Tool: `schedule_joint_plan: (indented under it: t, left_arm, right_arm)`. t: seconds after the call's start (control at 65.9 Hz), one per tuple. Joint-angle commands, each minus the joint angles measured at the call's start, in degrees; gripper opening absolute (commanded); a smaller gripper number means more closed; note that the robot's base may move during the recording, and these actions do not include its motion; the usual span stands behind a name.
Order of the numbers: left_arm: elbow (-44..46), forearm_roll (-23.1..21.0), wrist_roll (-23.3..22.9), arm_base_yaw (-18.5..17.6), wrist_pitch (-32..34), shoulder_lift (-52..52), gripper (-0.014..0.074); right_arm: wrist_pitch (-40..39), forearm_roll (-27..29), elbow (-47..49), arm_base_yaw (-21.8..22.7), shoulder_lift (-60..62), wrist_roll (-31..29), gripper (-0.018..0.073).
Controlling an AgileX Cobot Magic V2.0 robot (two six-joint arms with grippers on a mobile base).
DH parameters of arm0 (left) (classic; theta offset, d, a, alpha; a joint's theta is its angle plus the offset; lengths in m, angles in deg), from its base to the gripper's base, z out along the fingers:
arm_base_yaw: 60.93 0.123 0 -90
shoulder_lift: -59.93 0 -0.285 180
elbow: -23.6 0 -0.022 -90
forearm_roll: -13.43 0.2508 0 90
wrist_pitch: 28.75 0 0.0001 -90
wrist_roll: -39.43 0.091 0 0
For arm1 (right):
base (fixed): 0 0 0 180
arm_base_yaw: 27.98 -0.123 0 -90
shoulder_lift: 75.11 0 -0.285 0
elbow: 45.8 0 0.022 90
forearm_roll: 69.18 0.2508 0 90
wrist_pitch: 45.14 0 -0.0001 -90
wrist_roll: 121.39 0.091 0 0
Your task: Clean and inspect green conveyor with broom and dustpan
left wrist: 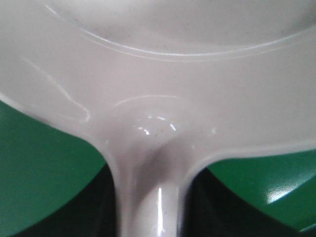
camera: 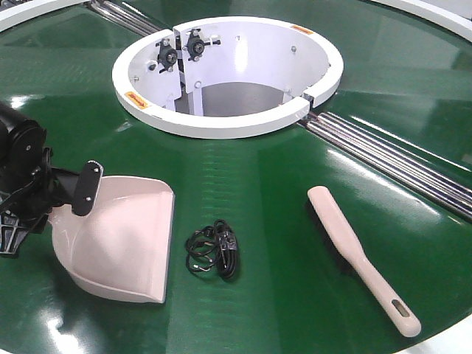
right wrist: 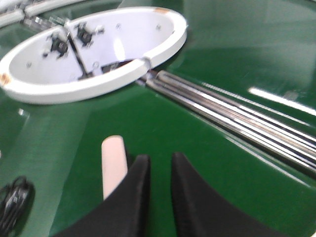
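A pale pink dustpan (camera: 125,236) lies on the green conveyor (camera: 280,184) at the front left, its mouth facing right. My left gripper (camera: 74,203) is shut on its handle; the left wrist view shows the handle (left wrist: 153,197) running between the dark jaws, with the pan (left wrist: 163,74) filling the frame. A pale pink brush (camera: 354,251) lies diagonally at the front right. My right gripper (right wrist: 157,163) is out of the front view; it is high above the table, well away from the brush, jaws a narrow gap apart and empty.
A coiled black cable (camera: 214,251) lies between dustpan and brush, and shows at the lower left of the right wrist view (right wrist: 12,202). A white ring housing (camera: 221,118) rises at the centre back. Metal rails (camera: 391,158) run diagonally to its right.
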Motion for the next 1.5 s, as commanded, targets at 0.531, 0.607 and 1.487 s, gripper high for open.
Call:
schedule_joint_plan:
  t: [0.531,0.607,1.487]
  left_arm:
    - [0.9,0.8,0.6,-0.4,-0.2,-2.3,-0.0007]
    - [0.9,0.8,0.6,-0.4,-0.2,-2.3,-0.0007]
    - [0.9,0.8,0.6,-0.4,-0.2,-2.3,-0.0007]
  right_arm:
    - [16.6,-3.1,16.8,-12.8,-20.5,-1.6,0.0522]
    - [20.5,-3.1,20.4,-13.4,-25.1,-1.5,0.0522]
    - [34.9,-2.6,35.7,-13.5,-62.7,-5.8,0.0522]
